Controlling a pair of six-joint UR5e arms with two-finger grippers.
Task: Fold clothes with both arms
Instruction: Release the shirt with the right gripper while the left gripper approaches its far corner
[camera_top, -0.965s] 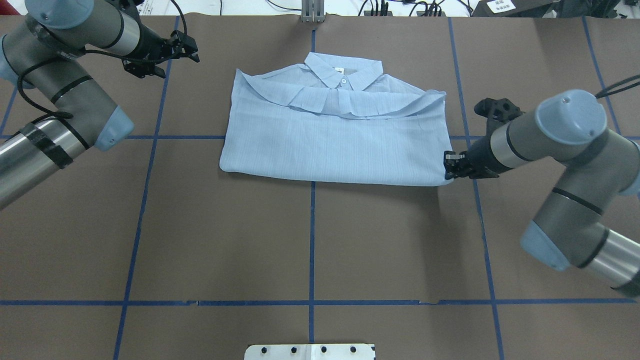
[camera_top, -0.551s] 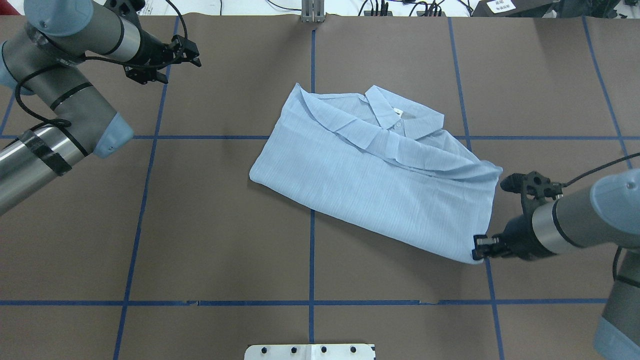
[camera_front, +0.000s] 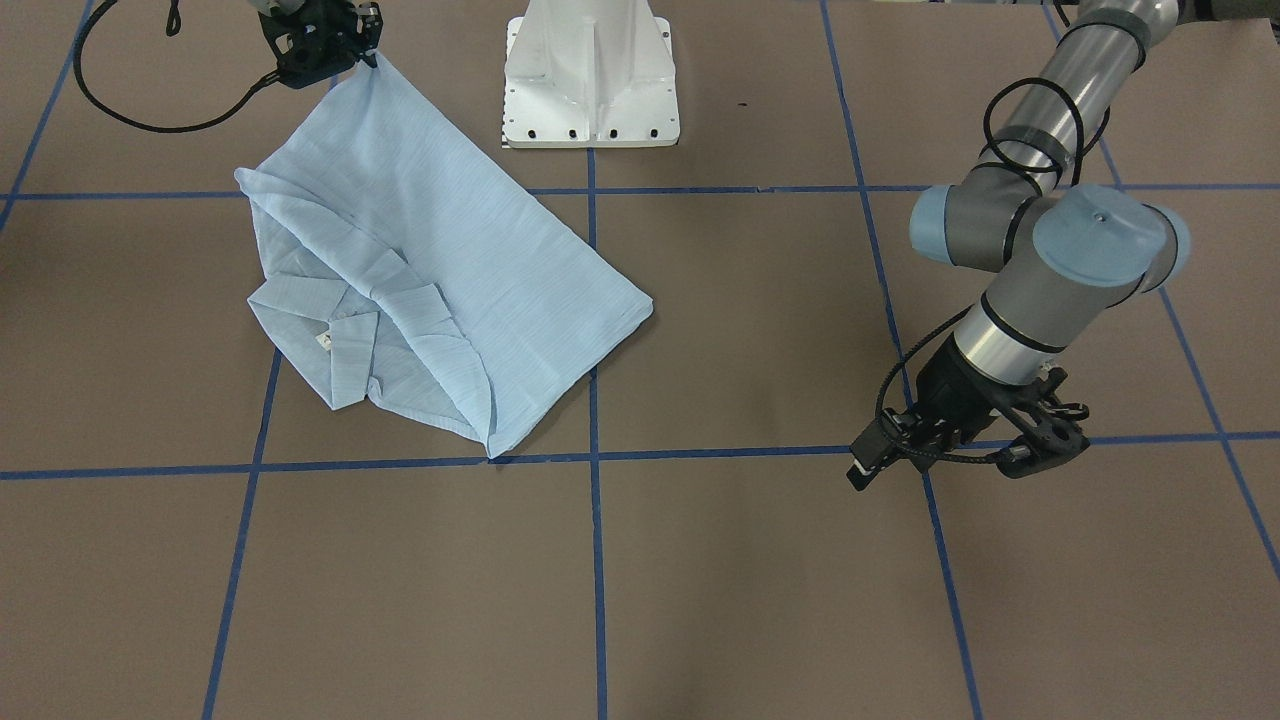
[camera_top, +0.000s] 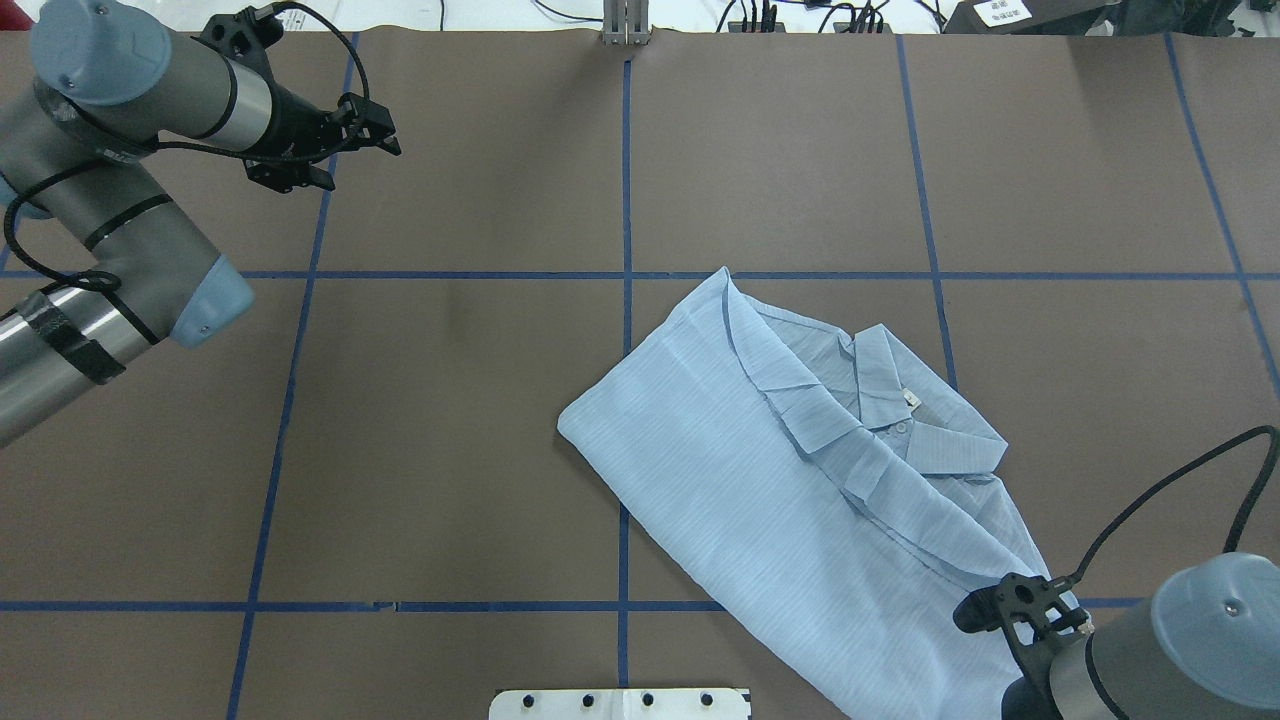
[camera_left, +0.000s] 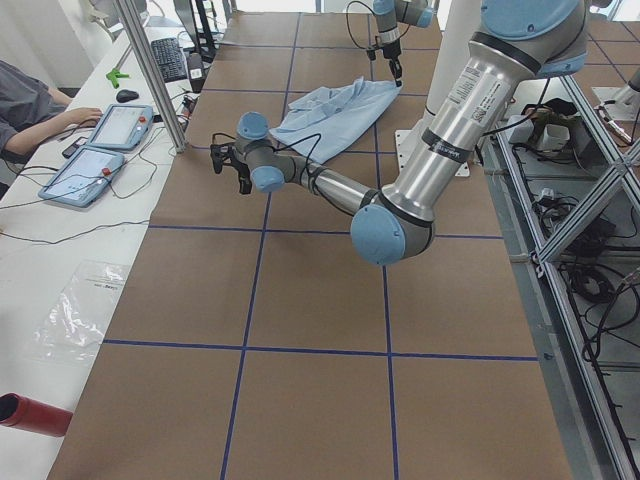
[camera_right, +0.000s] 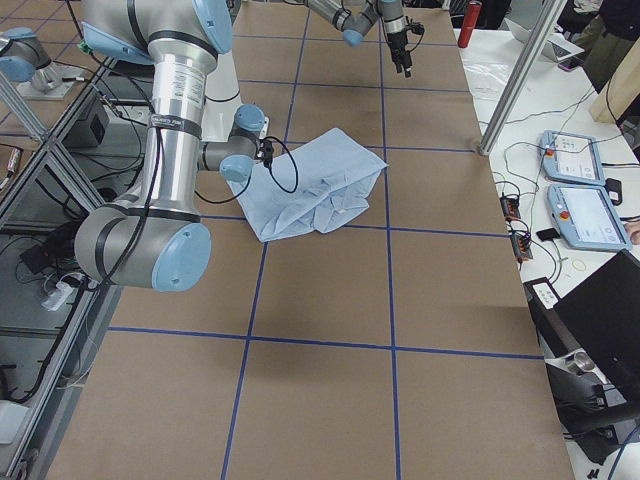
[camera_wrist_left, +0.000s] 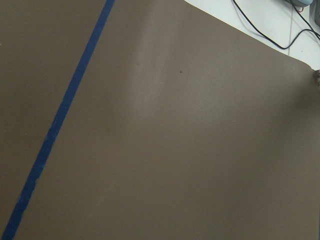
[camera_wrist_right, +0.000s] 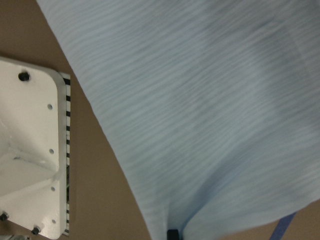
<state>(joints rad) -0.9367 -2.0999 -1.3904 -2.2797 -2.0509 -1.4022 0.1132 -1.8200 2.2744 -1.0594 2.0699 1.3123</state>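
The clothes are one folded light-blue shirt (camera_top: 800, 520) lying flat and turned at an angle on the brown table, its collar (camera_top: 900, 400) and white tag facing up. In the front-facing view my right gripper (camera_front: 368, 60) is shut on the shirt's (camera_front: 450, 260) near corner beside the pedestal, and the cloth rises to it in a peak. The right wrist view is filled with striped cloth (camera_wrist_right: 200, 100), with one fingertip (camera_wrist_right: 172, 233) at the bottom. My left gripper (camera_top: 390, 125) hovers open and empty over bare table at the far left, well away from the shirt.
The white pedestal base (camera_front: 590, 80) stands right beside the held corner. Blue tape lines (camera_top: 624, 200) cross the brown table cover (camera_top: 450, 400). Beyond the table's far edge, tablets (camera_left: 100, 150) and cables lie on a white bench, with a person seated there.
My right gripper has dragged the shirt from the far middle toward the robot's base and to the right, and the shirt has rotated. The left arm has barely moved.
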